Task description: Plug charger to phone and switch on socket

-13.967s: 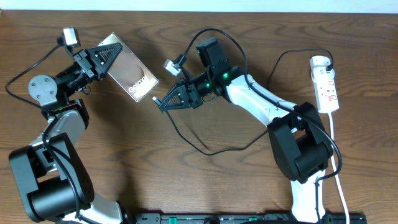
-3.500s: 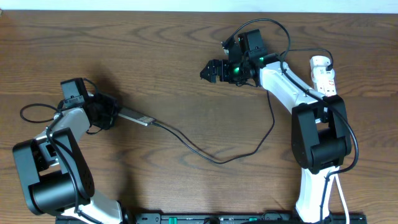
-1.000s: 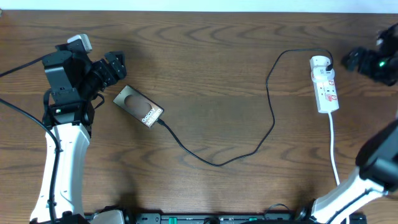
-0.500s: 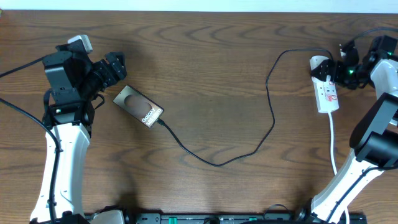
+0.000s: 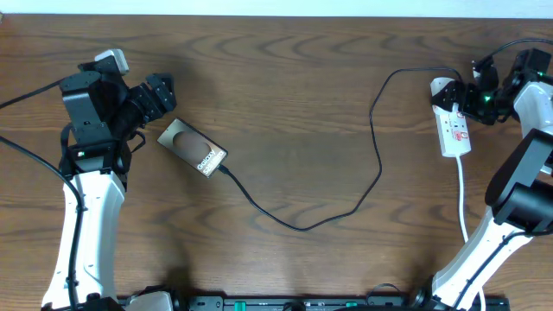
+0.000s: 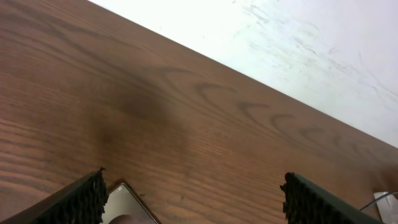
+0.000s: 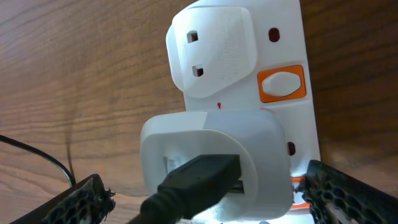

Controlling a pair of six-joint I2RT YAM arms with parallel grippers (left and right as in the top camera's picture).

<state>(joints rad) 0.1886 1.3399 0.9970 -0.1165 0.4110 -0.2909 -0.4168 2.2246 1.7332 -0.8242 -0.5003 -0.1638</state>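
Observation:
The phone (image 5: 192,147), a silver glossy slab, lies flat at the left of the table; one corner (image 6: 127,208) shows in the left wrist view. The black charger cable (image 5: 298,226) runs from its lower end in a long loop to the white socket strip (image 5: 455,130). There a black plug (image 7: 199,180) sits in a white adapter (image 7: 211,143) on the strip (image 7: 280,37). An orange switch (image 7: 282,84) lies beside it. My left gripper (image 5: 160,93) hangs open above the phone's upper end. My right gripper (image 7: 208,199) is open, fingers either side of the adapter, holding nothing.
The strip's white cord (image 5: 464,207) trails toward the table's front at the right. The table's far edge (image 6: 249,74) meets a pale wall. The charger cable (image 7: 37,155) crosses the wood left of the strip.
My right gripper has come in from the table's far right edge to the top end of the strip, then held nearly still. My left gripper has set the phone down and opened.

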